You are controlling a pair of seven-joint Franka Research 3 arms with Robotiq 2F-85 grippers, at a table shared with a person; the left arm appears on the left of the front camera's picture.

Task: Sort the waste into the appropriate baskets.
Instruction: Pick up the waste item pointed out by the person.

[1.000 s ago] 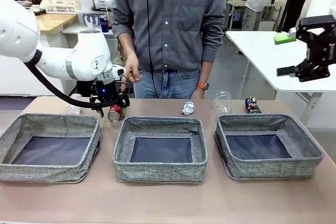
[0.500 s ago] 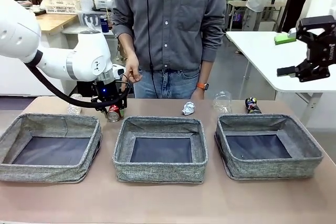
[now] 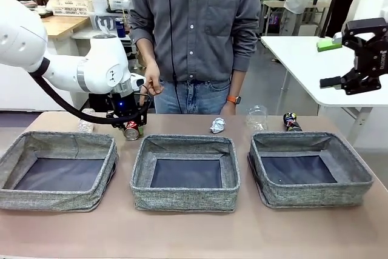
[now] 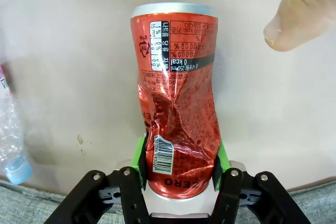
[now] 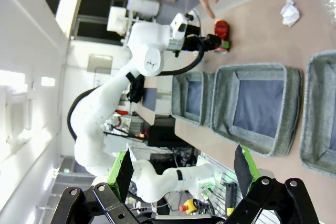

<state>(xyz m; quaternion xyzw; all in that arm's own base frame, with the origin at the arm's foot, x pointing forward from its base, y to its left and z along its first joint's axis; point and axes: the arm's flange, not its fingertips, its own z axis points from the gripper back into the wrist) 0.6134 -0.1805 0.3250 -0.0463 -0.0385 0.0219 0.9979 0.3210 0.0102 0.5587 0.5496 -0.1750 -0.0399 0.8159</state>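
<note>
Along the lower half of the front view, three grey woven baskets sit in a row on the tan surface [image 3: 182, 235]: the left basket [image 3: 54, 199], the middle basket [image 3: 185, 199] and the right basket [image 3: 315, 195]. All three show bare dark bottoms, so nothing has been sorted into them yet.

Just behind the gap between the left and middle baskets, the left tool [image 3: 131, 130] hangs from a white arm that enters at the picture's left. It is pinching the red can [image 3: 131, 130]. In the left wrist view the dented red can [image 4: 176, 98] fills the centre, with the green pads [image 4: 139, 156] pressed against both sides of its lower end. The can has not left the surface yet.

Farther back, the rest of the waste lies in a line: a clear bottle [image 3: 85, 121] at far left, a paper ball [image 3: 217, 125] near centre, a clear cup [image 3: 257, 117] and a dark can [image 3: 291, 121] to the right. A person stands behind, one hand [image 3: 151, 83] hanging above the left tool.

In the upper right, the right tool [image 3: 354, 59] hovers high, jaws spread and holding nothing.

The judgement: the first item is gripped, and all five pieces have yet to be dropped in.
</note>
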